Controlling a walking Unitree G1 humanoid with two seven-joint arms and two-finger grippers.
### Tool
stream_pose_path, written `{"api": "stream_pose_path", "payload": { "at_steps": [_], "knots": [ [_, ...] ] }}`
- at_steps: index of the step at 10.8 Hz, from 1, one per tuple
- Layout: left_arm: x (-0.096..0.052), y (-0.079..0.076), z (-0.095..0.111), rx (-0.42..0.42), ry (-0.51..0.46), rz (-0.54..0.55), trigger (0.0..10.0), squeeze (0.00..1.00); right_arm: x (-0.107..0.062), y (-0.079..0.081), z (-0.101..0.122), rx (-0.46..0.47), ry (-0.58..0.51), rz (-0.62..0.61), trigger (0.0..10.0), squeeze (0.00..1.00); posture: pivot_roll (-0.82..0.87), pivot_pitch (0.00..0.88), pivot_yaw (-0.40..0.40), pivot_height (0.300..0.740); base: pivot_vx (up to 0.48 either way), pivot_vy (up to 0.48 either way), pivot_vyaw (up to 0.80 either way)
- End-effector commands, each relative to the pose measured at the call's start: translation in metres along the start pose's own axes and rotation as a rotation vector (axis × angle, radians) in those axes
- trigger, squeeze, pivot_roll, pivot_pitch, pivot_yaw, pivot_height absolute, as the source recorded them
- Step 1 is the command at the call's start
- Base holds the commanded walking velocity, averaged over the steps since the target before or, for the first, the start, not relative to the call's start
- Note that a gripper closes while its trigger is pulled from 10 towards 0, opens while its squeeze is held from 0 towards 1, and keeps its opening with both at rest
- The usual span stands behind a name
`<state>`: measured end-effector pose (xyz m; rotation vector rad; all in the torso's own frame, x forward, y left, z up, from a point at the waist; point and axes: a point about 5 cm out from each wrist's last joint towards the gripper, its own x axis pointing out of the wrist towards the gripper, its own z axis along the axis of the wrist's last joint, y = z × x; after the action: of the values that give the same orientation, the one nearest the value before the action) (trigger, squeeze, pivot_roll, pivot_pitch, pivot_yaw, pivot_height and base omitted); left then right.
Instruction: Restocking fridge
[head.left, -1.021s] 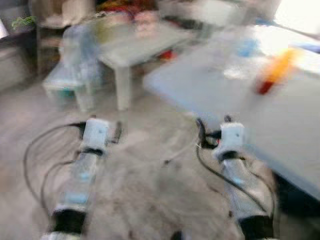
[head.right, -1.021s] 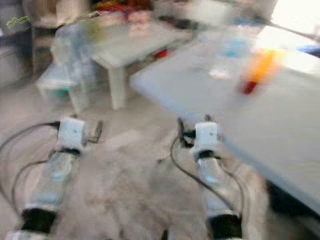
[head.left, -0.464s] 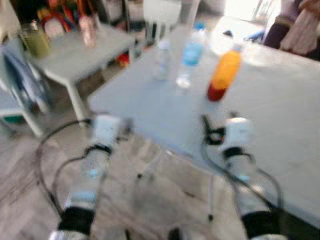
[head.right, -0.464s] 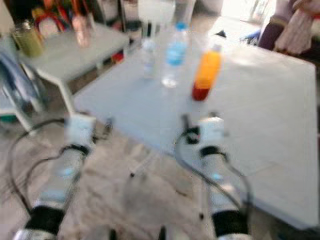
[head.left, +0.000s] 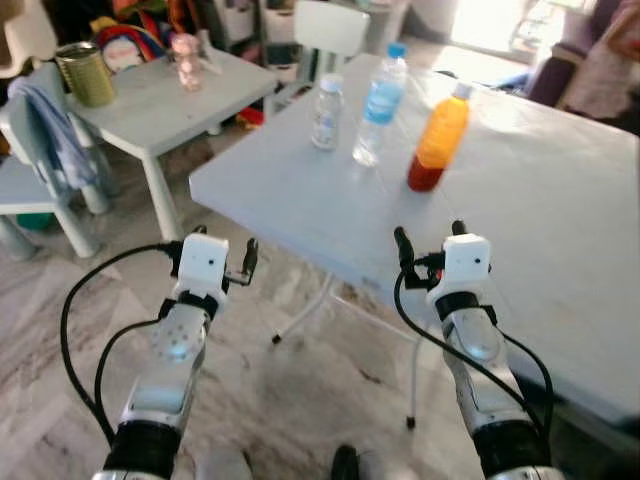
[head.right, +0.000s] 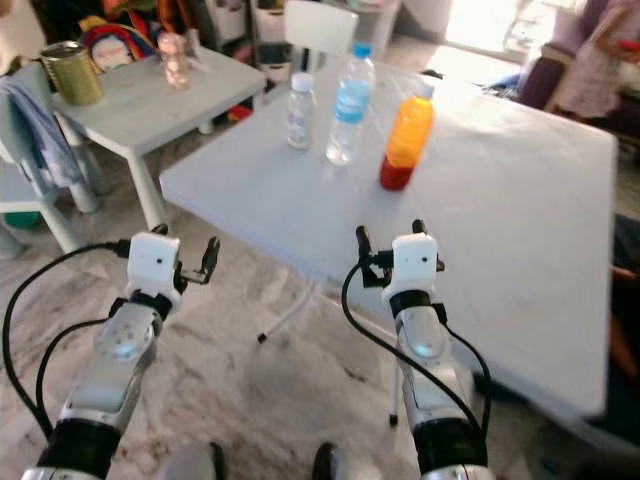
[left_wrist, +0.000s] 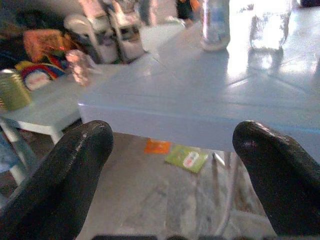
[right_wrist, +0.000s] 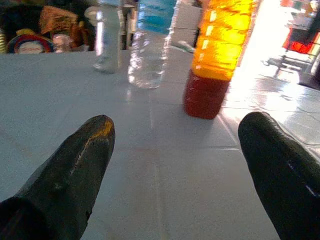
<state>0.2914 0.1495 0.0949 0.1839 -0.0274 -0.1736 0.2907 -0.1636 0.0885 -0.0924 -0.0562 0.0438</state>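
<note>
The right tool (head.left: 428, 240) is hovering spread over the surface (head.left: 560, 210), facing the orange bottle (head.left: 438, 138): probably heavy, slippery; gripping mid-body looks best. The left tool (head.left: 215, 252) is also spread.

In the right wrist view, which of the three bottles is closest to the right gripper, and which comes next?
1. Orange bottle, straight ahead of the right gripper, nearest.
2. Blue-labelled water bottle, behind and beside it.
3. Small clear bottle, farthest, toward the table's far side.

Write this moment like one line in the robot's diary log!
stage: facing table | bottles: orange bottle, blue-label bottle, small bottle upright | left gripper open, off table edge | right gripper open, over table, empty
</note>
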Motion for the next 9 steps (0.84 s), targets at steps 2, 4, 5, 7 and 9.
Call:
{"api": "stream_pose_path", "payload": {
  "at_steps": [2, 4, 5, 7, 9],
  "knots": [
    [-0.0016, 0.0001, 0.0008, -0.011, -0.006, 0.000, 10.0, 0.00, 0.0021, 0.0004, 0.0034, -0.001, -0.012, 0.000, 10.0, 0.00, 0.09, 0.078, -0.054, 0.740, 0.120, 0.000, -0.28],
    [-0.0010, 0.0003, 0.0014, -0.011, -0.009, -0.002, 10.0, 0.00, 0.0024, 0.0015, 0.0035, -0.001, -0.014, 0.004, 10.0, 0.00, 0.09, 0.078, -0.053, 0.740, 0.249, 0.000, -0.53],
    [-0.0011, 0.0007, 0.0017, -0.014, -0.009, -0.003, 10.0, 0.00, 0.0027, 0.0016, 0.0038, -0.001, -0.015, 0.003, 10.0, 0.00, 0.09, 0.078, -0.053, 0.740, 0.401, 0.000, 0.00],
    [-0.0009, 0.0003, 0.0016, -0.018, -0.010, -0.002, 10.0, 0.00, 0.0025, 0.0017, 0.0036, -0.002, -0.015, 0.004, 10.0, 0.00, 0.09, 0.078, -0.054, 0.740, 0.412, 0.000, 0.00],
    [-0.0007, -0.0002, 0.0017, -0.024, -0.010, 0.000, 10.0, 0.00, 0.0020, 0.0026, 0.0037, -0.008, -0.018, 0.009, 10.0, 0.00, 0.09, 0.075, -0.055, 0.740, 0.411, 0.246, 0.00]
  ]
}}
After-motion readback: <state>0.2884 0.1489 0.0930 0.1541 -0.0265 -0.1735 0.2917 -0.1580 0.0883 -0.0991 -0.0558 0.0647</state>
